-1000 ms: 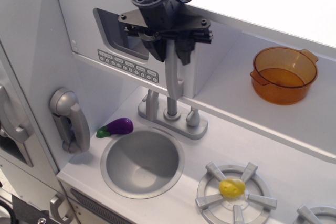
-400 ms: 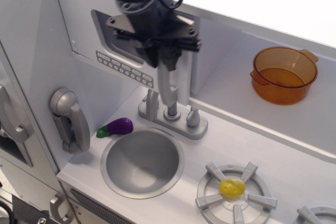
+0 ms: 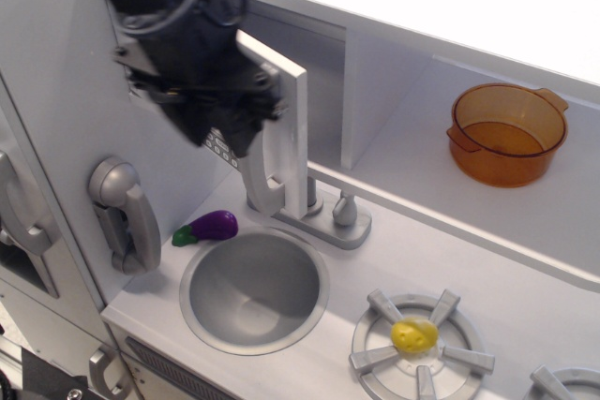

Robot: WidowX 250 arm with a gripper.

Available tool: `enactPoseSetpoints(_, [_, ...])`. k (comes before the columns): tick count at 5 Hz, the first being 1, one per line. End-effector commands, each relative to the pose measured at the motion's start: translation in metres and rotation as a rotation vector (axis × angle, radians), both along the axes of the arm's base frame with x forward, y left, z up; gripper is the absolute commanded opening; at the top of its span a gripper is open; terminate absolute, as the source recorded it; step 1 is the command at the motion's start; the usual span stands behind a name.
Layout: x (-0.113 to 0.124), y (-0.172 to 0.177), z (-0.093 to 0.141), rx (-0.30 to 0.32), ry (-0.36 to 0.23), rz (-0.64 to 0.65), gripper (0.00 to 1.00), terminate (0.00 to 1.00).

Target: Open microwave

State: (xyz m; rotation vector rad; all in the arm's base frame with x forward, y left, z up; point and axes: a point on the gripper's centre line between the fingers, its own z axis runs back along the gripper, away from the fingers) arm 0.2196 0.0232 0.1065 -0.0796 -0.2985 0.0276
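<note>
The microwave's light-grey door point(image 3: 291, 105) stands swung out towards me, its front seen at a slant, with the compartment point(image 3: 319, 72) behind it open. Its long grey handle point(image 3: 267, 175) hangs down from the door's free edge. A few of its small buttons point(image 3: 221, 148) show below the gripper. My black gripper point(image 3: 240, 138) is at the top of the handle, its fingers closed around it. The gripper and arm are blurred and hide the door's window.
An orange pot point(image 3: 507, 133) sits on the shelf at right. A grey faucet point(image 3: 342, 214) stands behind the round sink point(image 3: 253, 289). A purple eggplant point(image 3: 211, 227) lies left of the sink. A grey wall phone point(image 3: 125, 213) hangs at left. A yellow item point(image 3: 414, 334) lies on the burner.
My gripper has moved left and towards me with the handle, and the microwave door has swung from nearly closed to partly open.
</note>
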Motion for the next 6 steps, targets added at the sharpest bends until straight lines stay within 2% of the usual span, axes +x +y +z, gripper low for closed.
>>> enactPoseSetpoints(1, [-0.027, -0.005, 0.016, 0.036, 0.146, -0.082, 1.0, 0.0])
enactPoseSetpoints(2, [-0.02, -0.04, 0.012, 0.02, 0.213, -0.067, 1.0, 0.0])
enactPoseSetpoints(3, [-0.008, -0.075, 0.013, -0.002, 0.243, -0.081, 1.0, 0.0])
enactPoseSetpoints(4, [0.013, -0.091, 0.017, -0.036, 0.24, -0.04, 1.0, 0.0])
enactPoseSetpoints(5, [0.043, -0.093, 0.03, -0.074, 0.237, -0.019, 1.0, 0.0])
enactPoseSetpoints(6, [0.061, -0.084, 0.035, -0.095, 0.212, 0.001, 1.0, 0.0])
